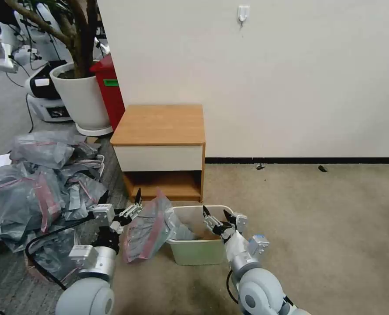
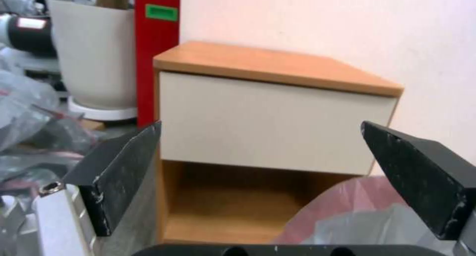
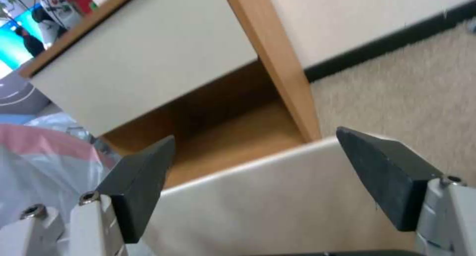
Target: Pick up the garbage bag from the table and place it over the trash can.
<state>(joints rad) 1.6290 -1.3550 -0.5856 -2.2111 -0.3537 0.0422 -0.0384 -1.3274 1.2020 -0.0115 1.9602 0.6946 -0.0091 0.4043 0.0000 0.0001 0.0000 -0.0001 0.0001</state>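
The garbage bag (image 1: 147,227), translucent grey with a pink-red band, hangs crumpled over the trash can's left rim. Part of it lies inside the bin and most bulges out to the left. The cream trash can (image 1: 198,253) stands on the carpet in front of the table (image 1: 159,127), whose wooden top is bare. My left gripper (image 1: 121,199) is open just left of the bag and holds nothing. In the left wrist view the left gripper (image 2: 263,152) faces the table (image 2: 277,111), with the bag (image 2: 357,215) low beside one finger. My right gripper (image 1: 215,213) is open over the bin's right part. The right gripper (image 3: 256,135) hovers above the trash can's rim (image 3: 277,159).
A big heap of grey-and-pink bags (image 1: 36,183) covers the floor on the left. A large white plant pot (image 1: 82,96) and a red box (image 1: 111,87) stand behind the table's left side. A white wall runs behind. Open carpet (image 1: 312,218) lies to the right.
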